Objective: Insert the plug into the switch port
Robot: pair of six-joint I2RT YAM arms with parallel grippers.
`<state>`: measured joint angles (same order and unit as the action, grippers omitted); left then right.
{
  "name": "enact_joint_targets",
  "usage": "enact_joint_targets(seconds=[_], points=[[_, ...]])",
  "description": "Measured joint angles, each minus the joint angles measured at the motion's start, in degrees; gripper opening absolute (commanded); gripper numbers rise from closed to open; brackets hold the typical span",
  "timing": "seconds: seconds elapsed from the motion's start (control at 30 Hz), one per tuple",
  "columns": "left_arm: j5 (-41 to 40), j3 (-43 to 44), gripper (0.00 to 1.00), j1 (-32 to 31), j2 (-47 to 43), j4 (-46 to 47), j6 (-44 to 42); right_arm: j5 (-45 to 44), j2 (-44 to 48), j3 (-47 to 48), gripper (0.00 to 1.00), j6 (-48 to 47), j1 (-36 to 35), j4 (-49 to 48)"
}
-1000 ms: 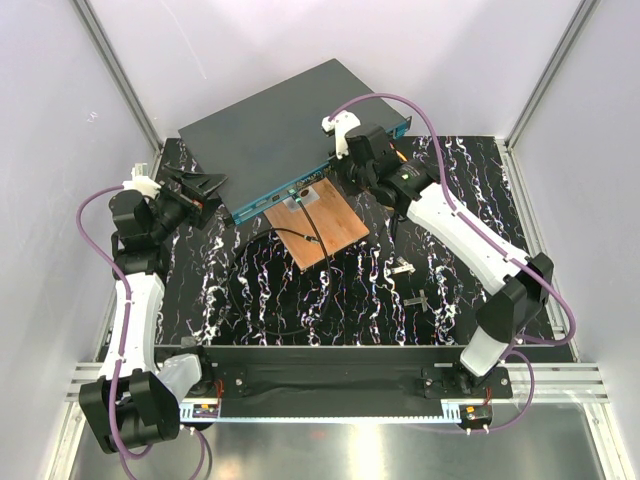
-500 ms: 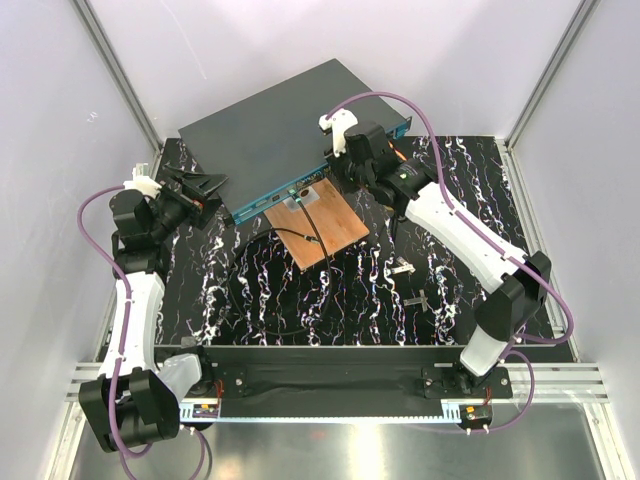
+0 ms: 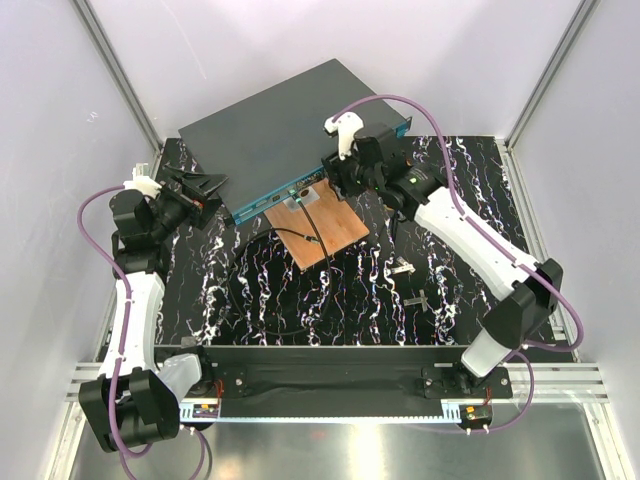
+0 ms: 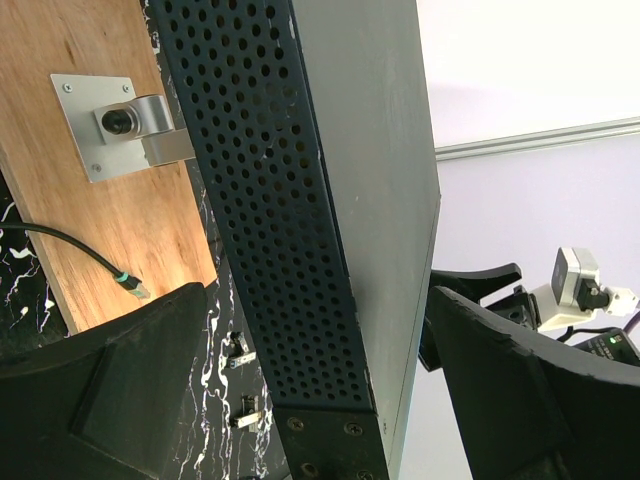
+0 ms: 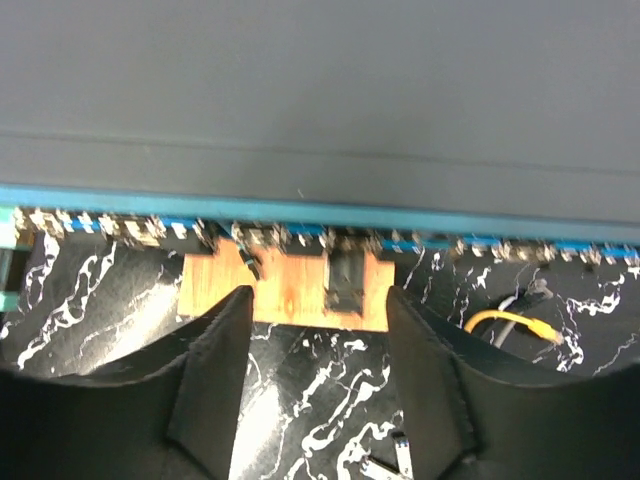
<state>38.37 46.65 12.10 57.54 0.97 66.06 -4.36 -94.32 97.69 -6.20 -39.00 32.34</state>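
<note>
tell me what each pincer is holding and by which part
Nothing is held. The right pincer is open and empty before the large flat dark grey metal switch box; the left pincer gapes wide, not closed on it.

No text, label, brand or number is showing clearly enough to be read in any of the views. The switch is presenting a plain dark top. Any marking along its teal front strip is coming out too blurred in the right wrist view to make out.
</note>
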Motion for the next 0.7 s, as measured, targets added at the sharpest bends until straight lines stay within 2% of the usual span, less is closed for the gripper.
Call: enact_joint_targets(seconds=[0.27, 0.3, 0.57, 0.7], points=[[0.0, 0.0, 0.99, 0.0, 0.0, 0.0, 0.0, 1.0, 4.0, -4.5, 0.63, 0.0, 1.6, 1.2], [0.0, 0.0, 0.99, 0.0, 0.0, 0.0, 0.0, 1.1, 4.4, -4.9, 0.57, 0.0, 1.6, 1.5], [0.0, 0.0, 0.99, 0.0, 0.0, 0.0, 0.0, 2.1, 7.4, -6.4, 0.28, 1.2, 1.7, 3.1], [0.0, 0.0, 0.99, 0.0, 0.0, 0.0, 0.0, 2.3, 7.0, -5.8, 0.25, 1.6, 1.7, 3.6]])
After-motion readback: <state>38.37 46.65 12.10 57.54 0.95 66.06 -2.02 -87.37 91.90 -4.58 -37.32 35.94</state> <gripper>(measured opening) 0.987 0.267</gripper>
